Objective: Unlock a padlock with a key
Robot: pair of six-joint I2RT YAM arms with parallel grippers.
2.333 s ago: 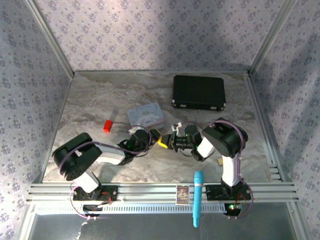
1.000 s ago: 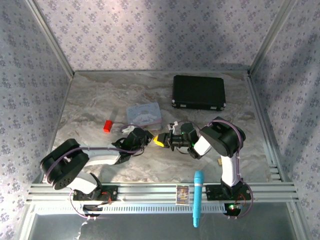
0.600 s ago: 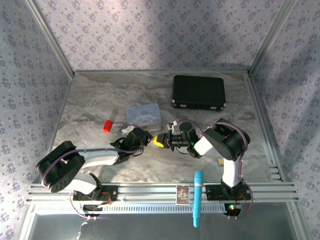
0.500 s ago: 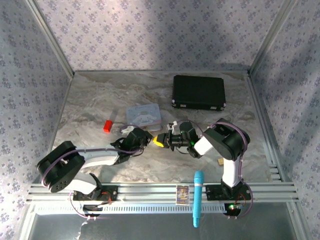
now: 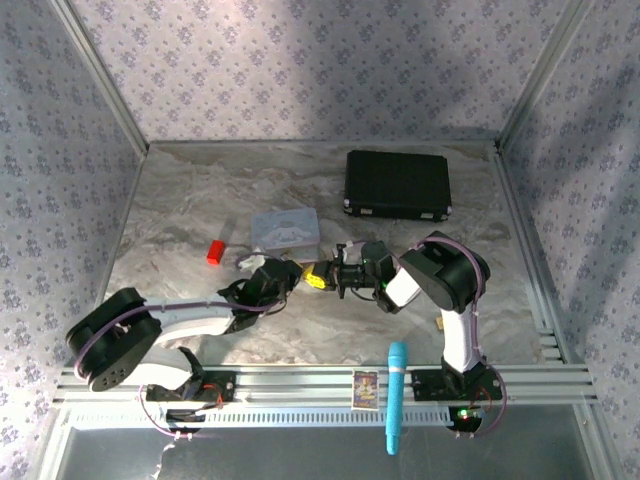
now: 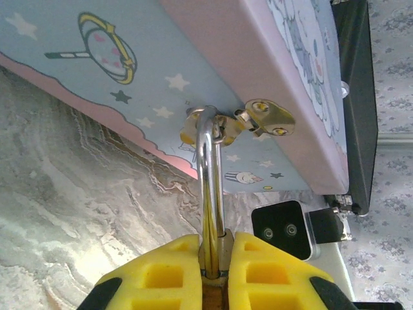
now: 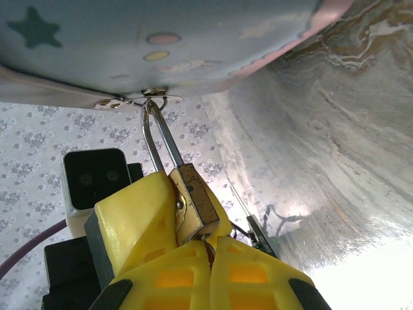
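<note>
Padlock [image 7: 193, 205] at mid-table, its thin silver shackle [image 6: 208, 161] hooked through the latch loop [image 7: 153, 95] on the front of the pastel tin [image 6: 116, 77]. Both my pincers meet at it.

Left pincer [image 6: 216, 261]: yellow pads [image 6: 161, 278] pinching the lock at the top of the brass body, where the shackle enters.

Right pincer [image 7: 210, 253]: pads pressed together, tips butted against the body's lower end.

Key: not visible. Cannot tell whether it sits between the right pads.

Handling, my judgement:
- Lock is small, hard and light. The brass faces are smooth and likely to skate in foam if twisted.
- Best hold is across the flat faces of the body, leaving the keyhole end bare.
- Shackle is stiff but thin, a poor place to clamp against torque.
- Tin looks light, so any tug on the lock will probably drag it over the marble table [image 5: 200, 190].
- Key, being tiny and flat, wants pinching on the broad sides of its head so the turn carries through. Gripped edge-on, it may roll out of the pads
</note>
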